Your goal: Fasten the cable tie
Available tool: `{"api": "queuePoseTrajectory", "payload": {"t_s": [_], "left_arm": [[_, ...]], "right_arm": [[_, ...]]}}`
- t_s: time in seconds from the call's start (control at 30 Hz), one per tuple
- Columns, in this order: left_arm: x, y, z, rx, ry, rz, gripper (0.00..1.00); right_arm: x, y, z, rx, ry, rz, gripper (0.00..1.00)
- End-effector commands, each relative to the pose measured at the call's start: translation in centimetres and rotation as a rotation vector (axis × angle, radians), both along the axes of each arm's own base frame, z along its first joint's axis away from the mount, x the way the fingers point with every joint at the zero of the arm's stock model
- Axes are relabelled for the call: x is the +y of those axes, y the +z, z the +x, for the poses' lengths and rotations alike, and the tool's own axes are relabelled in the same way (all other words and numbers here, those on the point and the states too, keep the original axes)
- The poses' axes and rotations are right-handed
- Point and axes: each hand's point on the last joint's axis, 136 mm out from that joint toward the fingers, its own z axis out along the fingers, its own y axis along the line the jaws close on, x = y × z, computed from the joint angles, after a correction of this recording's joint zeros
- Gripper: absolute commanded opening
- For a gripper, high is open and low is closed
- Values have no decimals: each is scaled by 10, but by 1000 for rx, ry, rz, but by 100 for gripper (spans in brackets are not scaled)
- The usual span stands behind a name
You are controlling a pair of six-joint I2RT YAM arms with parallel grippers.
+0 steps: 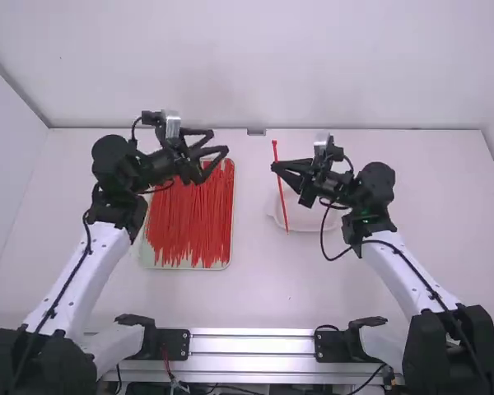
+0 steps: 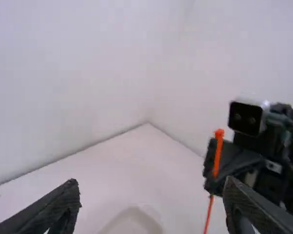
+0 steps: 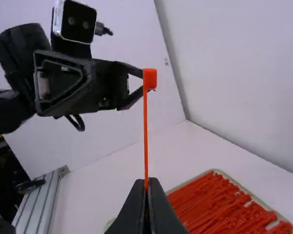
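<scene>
My right gripper (image 1: 277,169) (image 3: 146,184) is shut on a single red cable tie (image 1: 281,193) (image 3: 146,131) and holds it upright in the air, its square head (image 3: 149,78) on top. My left gripper (image 1: 218,162) (image 2: 151,187) hangs open and holds nothing, a short way to the left of the tie and facing it. It hovers above a tray (image 1: 181,267) piled with dozens of red cable ties (image 1: 193,214) (image 3: 224,204). The left wrist view looks at the right gripper (image 2: 212,170) with the tie (image 2: 217,151). In the right wrist view the left gripper (image 3: 129,87) stands just behind the tie's head.
A small white bowl (image 1: 300,220) (image 2: 132,219) sits on the table below the right gripper. White walls close the table at the back and both sides. Bare table surface lies in front of the tray and bowl.
</scene>
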Motion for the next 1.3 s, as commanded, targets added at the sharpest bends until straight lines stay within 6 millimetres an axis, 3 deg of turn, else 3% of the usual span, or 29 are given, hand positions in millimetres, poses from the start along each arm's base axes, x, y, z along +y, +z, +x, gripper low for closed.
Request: {"api": "queuePoseTrajectory", "payload": {"t_s": [0.0,0.33,0.47,0.6,0.73,1.03,1.17,1.27], "left_arm": [[-12,15,-19,-103,-150,59,79],[-36,27,-30,-140,-450,73,83],[-50,24,-17,-110,-496,56,83],[-62,25,-17,-135,-584,53,83],[-68,30,-15,-146,-608,45,82],[-82,47,-29,-183,-655,36,78],[-88,53,-37,-202,-676,30,68],[-90,55,-39,-219,-683,30,47]], "right_arm": [[0,13,-2,-22,21,20,0],[1,39,-10,-120,29,74,2],[10,46,-17,-155,44,93,2],[16,51,-20,-171,43,110,1],[18,52,-19,-169,32,118,1],[21,60,-27,-245,41,128,1],[22,63,-23,-237,14,144,1],[21,64,-23,-243,11,147,1]]}}
